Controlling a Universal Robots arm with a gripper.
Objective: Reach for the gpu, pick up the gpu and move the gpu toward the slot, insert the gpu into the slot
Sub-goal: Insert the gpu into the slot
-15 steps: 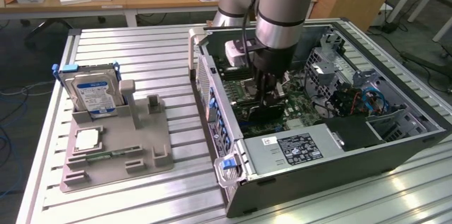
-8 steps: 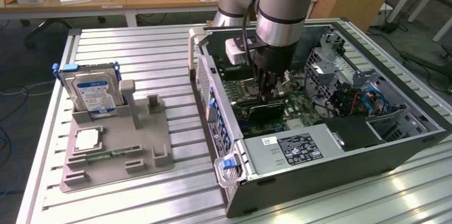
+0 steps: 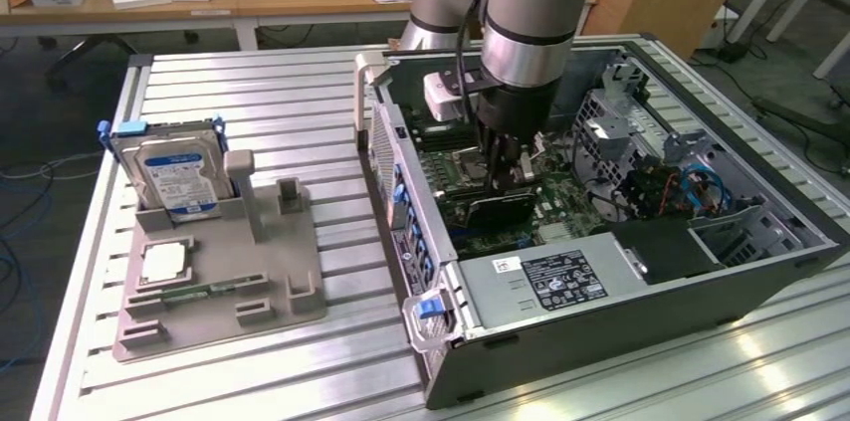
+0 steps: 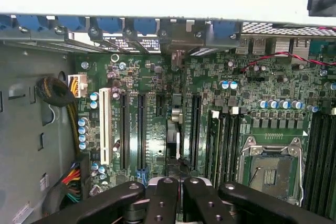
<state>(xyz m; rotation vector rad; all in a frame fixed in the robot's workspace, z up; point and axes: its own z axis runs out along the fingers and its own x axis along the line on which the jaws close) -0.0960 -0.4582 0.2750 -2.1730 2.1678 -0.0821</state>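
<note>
Inside the open computer case [image 3: 743,282] my gripper [image 3: 509,177] reaches straight down over the green motherboard [image 4: 157,145]. Its black fingers [image 4: 157,203] are shut on the top edge of the gpu [image 3: 499,212], a dark card standing on edge. In the wrist view the gpu [image 4: 176,129] shows edge-on as a thin strip running away from my gripper [image 4: 178,198] toward the case's rear wall. Long black slots [image 4: 140,129] lie parallel on both sides of it. The card hides the slot under it, and I cannot tell whether it is seated.
A grey holder [image 3: 286,272] on the exterior view's left carries a silver-blue hard drive [image 3: 173,167], a CPU chip [image 3: 162,262] and a memory stick [image 3: 199,292]. Inside the case are the CPU socket [image 4: 273,166], a cable bundle [image 4: 52,90] and the power supply [image 3: 558,277].
</note>
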